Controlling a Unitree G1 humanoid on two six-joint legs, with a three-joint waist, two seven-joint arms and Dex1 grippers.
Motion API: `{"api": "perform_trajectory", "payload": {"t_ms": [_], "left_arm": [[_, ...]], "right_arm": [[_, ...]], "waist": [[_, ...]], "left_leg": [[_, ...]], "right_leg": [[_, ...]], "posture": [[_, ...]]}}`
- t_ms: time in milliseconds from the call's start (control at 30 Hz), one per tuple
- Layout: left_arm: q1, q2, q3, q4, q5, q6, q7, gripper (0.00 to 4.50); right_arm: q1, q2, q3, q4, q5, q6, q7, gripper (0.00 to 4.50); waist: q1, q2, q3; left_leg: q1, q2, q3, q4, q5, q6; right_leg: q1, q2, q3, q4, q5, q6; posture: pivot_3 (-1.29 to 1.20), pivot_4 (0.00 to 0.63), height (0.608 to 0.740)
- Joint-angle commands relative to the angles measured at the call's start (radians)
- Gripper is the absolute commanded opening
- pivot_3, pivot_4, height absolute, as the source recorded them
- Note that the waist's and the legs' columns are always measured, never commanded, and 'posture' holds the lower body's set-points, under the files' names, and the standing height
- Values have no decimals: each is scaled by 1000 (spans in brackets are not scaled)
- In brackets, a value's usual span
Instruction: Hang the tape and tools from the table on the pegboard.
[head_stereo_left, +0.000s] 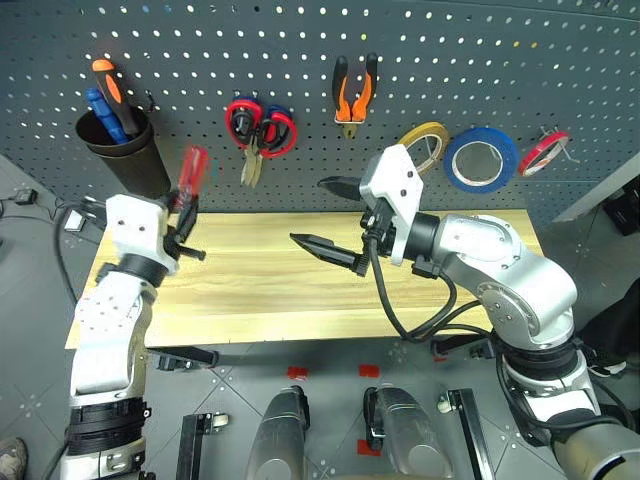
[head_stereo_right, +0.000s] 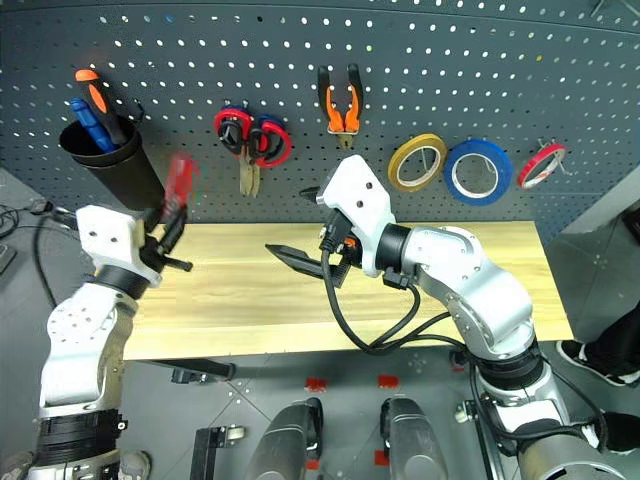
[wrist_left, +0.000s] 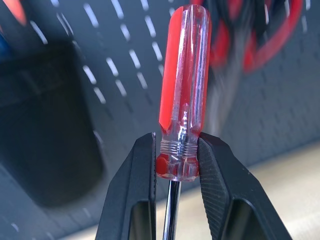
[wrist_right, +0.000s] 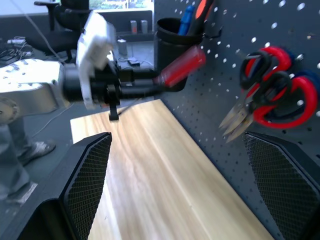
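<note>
My left gripper (wrist_left: 177, 170) is shut on the base of the handle of the red-handled screwdriver (wrist_left: 185, 75), which stands handle up. It is held above the left end of the wooden table (head_stereo_left: 260, 290), close to the pegboard (head_stereo_left: 200, 40) and just right of a black cup (head_stereo_left: 122, 150). My right gripper (head_stereo_left: 308, 211) hangs open and empty over the middle of the table. The blue tape (head_stereo_left: 481, 158), the orange-and-black pliers (head_stereo_left: 355, 90) and the black-looped scissors (wrist_right: 262, 75) hang on the pegboard.
The black cup holds an orange and a blue screwdriver (head_stereo_left: 105, 95). Red-looped scissors (head_stereo_left: 262, 130) hang with the black-looped pair. A yellow tape ring (head_stereo_left: 425, 145) and a red one (head_stereo_left: 543, 152) flank the blue tape. The pegboard rises right behind the table.
</note>
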Motion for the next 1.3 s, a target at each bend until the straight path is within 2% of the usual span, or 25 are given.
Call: {"api": "perform_trajectory", "payload": {"t_ms": [33,333,567,867,1033,1100,1300], "left_arm": [[-93,23,61,-68,-35,24,42,828],[-400,86,111,142,-69,-18,52,828],[-525,123,84,394,-30,-190,19,828],[-509,93,69,492,-19,-292,26,828],[-482,68,76,482,-22,-304,49,828],[-463,59,95,465,-37,-301,64,1558],[-418,30,128,403,-77,-288,112,3315]], "right_arm": [[-28,7,-38,-11,26,-30,-1,4500],[-61,9,-34,35,11,-64,-18,4500],[-82,13,-24,57,5,-84,-27,4500],[-93,36,-16,55,6,-93,-26,4500],[-92,47,-23,50,12,-92,-20,4500],[-92,50,-26,48,16,-92,-18,4500],[-89,48,-31,49,22,-94,-14,4500]], "waist": [[3,0,-1],[7,-1,-10],[8,-1,-24],[6,-3,-29],[3,-3,-31],[1,-3,-33],[-1,-5,-36]], "left_leg": [[0,0,0,0,0,0],[0,0,1,1,2,-3],[0,0,2,1,2,-4],[0,0,2,2,2,-4],[0,0,2,2,2,-4],[0,0,2,2,2,-4],[0,0,2,4,2,-4]], "right_leg": [[0,0,0,0,0,0],[0,1,0,0,0,1],[0,1,0,0,0,1],[0,1,1,1,0,1],[-1,1,1,1,0,1],[-1,1,1,1,0,1],[-1,1,1,4,0,1]], "posture": [[-77,213,740],[-94,177,740],[-96,168,740],[-110,175,740],[-113,175,740],[-116,175,740],[-109,170,740]]}}
